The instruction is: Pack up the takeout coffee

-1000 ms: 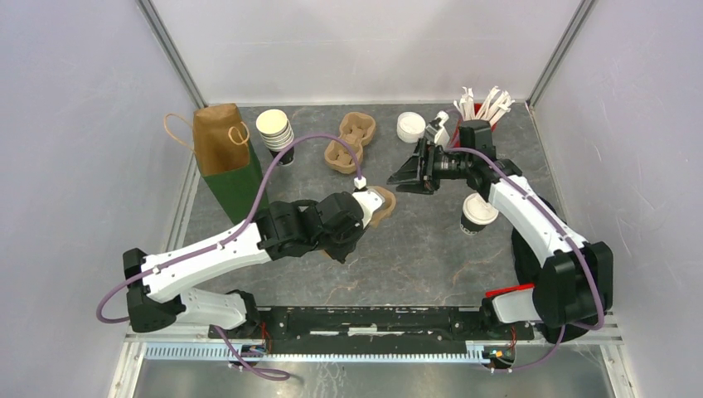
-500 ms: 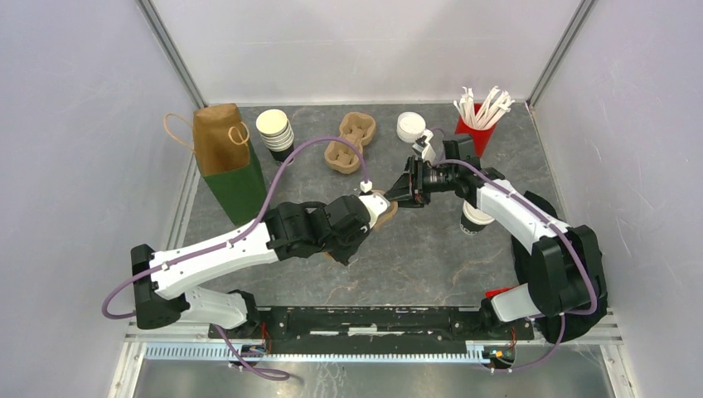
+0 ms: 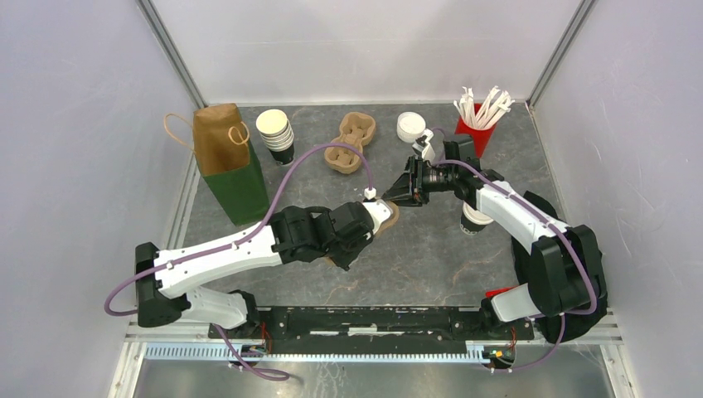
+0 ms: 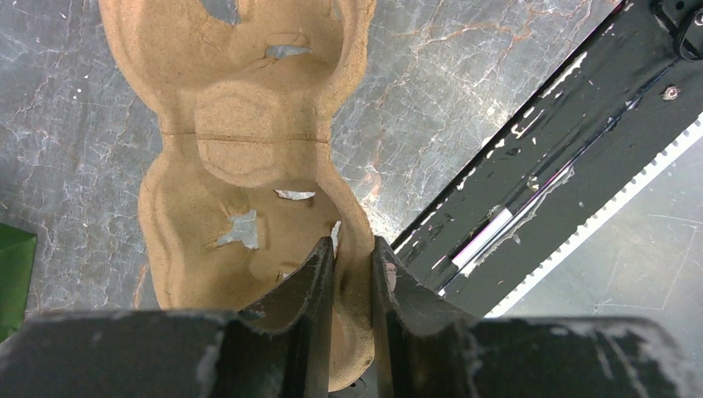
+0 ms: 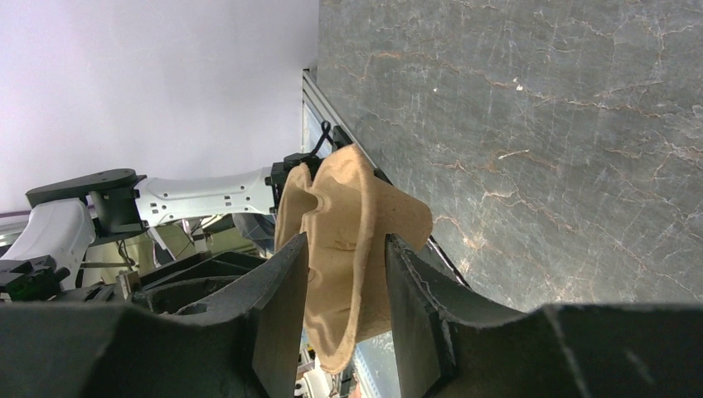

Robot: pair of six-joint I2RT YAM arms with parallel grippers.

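Observation:
The takeout coffee, a dark cup with a white lid, stands on the table at the right, partly hidden under my right forearm. My left gripper is shut on the rim of a brown pulp cup carrier and holds it off the table. The left wrist view shows the fingers pinching the carrier's edge. My right gripper is open, its fingers on either side of the carrier's far end with gaps showing. The right wrist view shows this gripper around the carrier.
A brown and green paper bag lies at the back left. Beside it stand a stack of lidless cups, one more pulp carrier, a stack of white lids and a red cup of white sticks.
My right gripper has moved down a little until its fingers straddle the carrier. My left arm has held the carrier roughly in place.

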